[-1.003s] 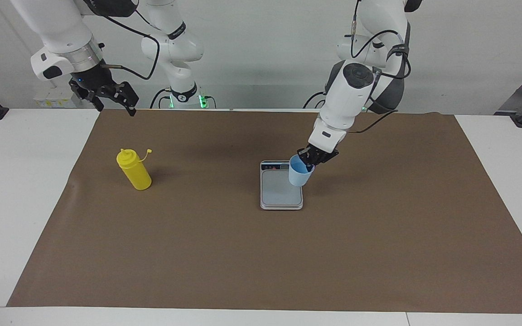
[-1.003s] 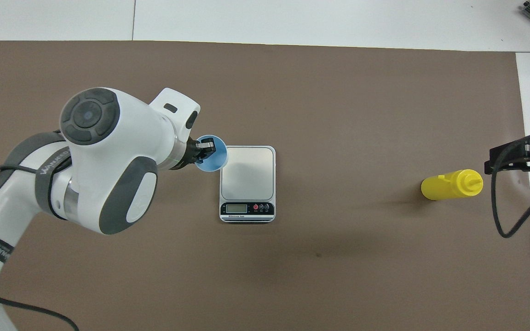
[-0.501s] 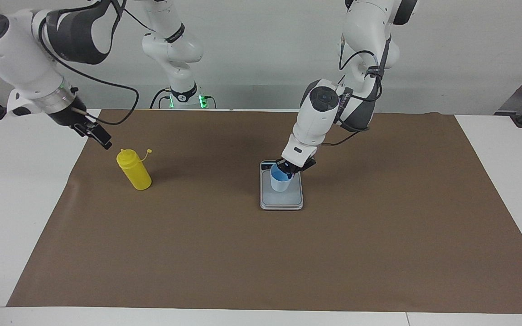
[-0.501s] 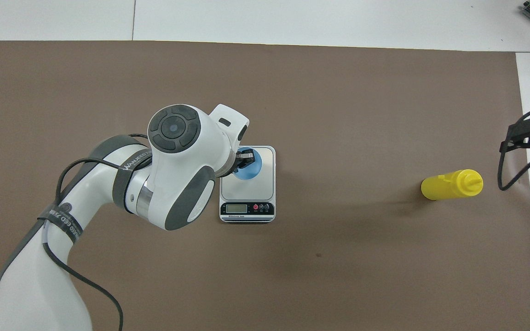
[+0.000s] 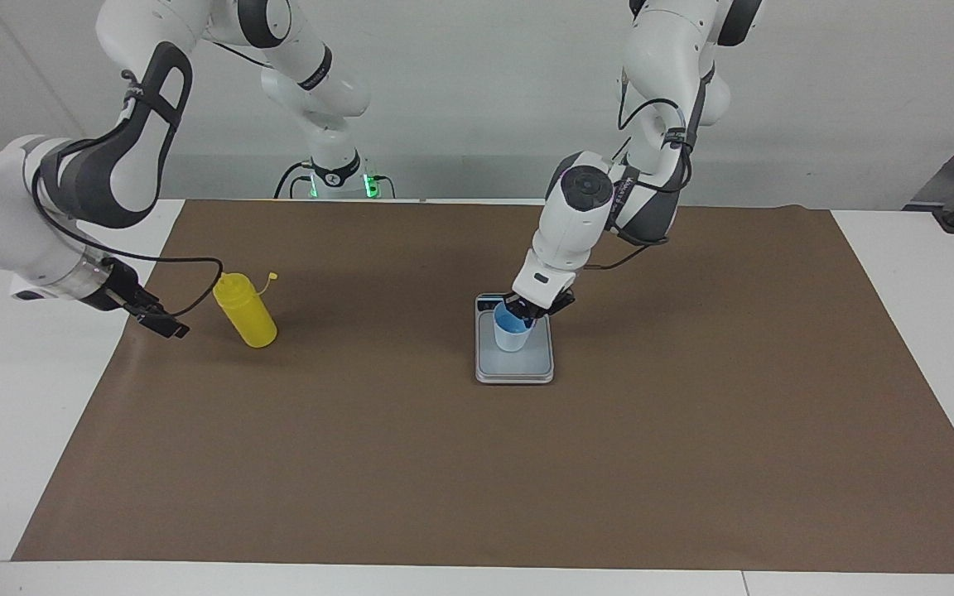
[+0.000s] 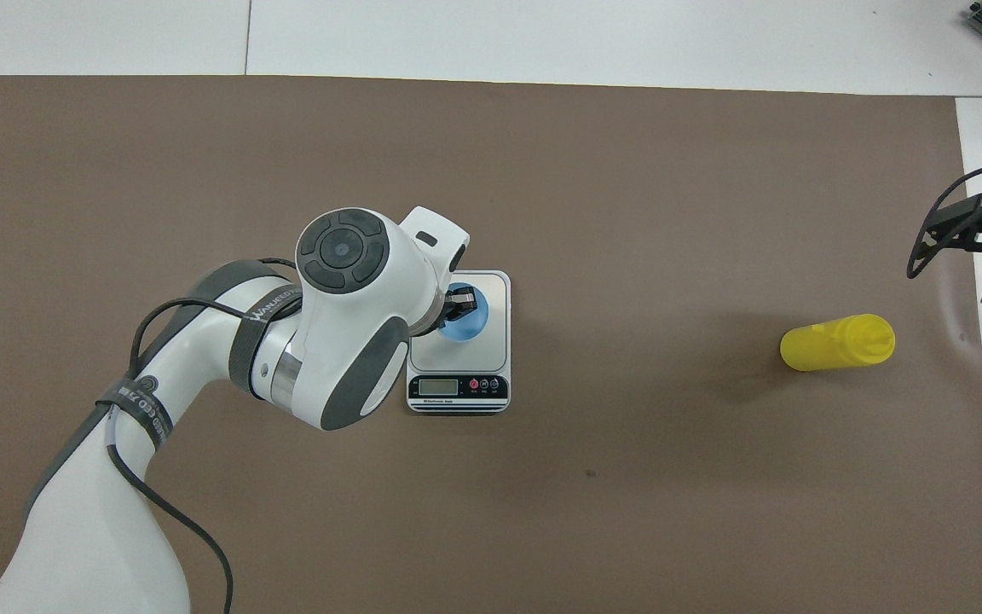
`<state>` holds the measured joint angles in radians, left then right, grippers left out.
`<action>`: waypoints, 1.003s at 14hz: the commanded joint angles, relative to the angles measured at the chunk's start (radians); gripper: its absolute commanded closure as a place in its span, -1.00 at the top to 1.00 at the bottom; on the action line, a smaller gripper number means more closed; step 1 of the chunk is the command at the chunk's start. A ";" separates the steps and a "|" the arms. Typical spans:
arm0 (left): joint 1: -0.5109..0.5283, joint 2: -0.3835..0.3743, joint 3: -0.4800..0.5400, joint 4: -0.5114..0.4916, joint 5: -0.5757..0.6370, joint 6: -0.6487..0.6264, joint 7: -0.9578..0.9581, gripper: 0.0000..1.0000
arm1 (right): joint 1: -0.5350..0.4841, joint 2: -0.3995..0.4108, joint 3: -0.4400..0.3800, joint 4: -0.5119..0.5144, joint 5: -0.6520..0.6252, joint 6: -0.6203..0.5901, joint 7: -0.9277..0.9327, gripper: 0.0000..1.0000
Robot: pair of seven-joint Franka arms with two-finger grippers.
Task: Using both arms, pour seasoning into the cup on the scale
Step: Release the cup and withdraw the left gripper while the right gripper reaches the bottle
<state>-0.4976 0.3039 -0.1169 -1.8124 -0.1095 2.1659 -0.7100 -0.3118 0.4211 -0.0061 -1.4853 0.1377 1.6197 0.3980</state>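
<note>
1. We see the left gripper (image 5: 524, 315) closed on the rim of the cup (image 5: 513, 332), one finger inside, one outside.
2. The cup stands upright on the scale (image 5: 515, 366), on its weighing plate; in the overhead view the cup sits at 12 o'clock from the display strip.
3. The right gripper (image 5: 164, 324) hangs low over the edge of the brown mat (image 5: 477, 463), fingers spread wide, holding nothing.
4. The seasoning (image 5: 245, 310) stands upright on the mat, just beside the right gripper and apart from it; in the facing view it lies at 9 o'clock from the scale, well apart, cap dangling on its tether.
</note>
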 commanded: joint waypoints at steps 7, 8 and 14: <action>0.088 -0.135 0.028 -0.008 0.080 -0.027 0.042 1.00 | -0.064 0.088 0.009 -0.095 0.167 -0.053 0.056 1.00; 0.118 -0.155 0.028 -0.004 0.080 -0.064 0.100 1.00 | -0.066 0.087 0.011 -0.098 0.174 -0.075 0.068 1.00; 0.333 -0.310 0.026 0.004 0.079 -0.283 0.456 1.00 | -0.070 0.073 0.009 -0.124 0.279 -0.173 0.183 1.00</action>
<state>-0.2288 0.0576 -0.0791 -1.7948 -0.0433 1.9482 -0.3501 -0.3713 0.5279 -0.0001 -1.5587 0.3754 1.4506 0.5410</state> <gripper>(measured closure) 0.000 0.000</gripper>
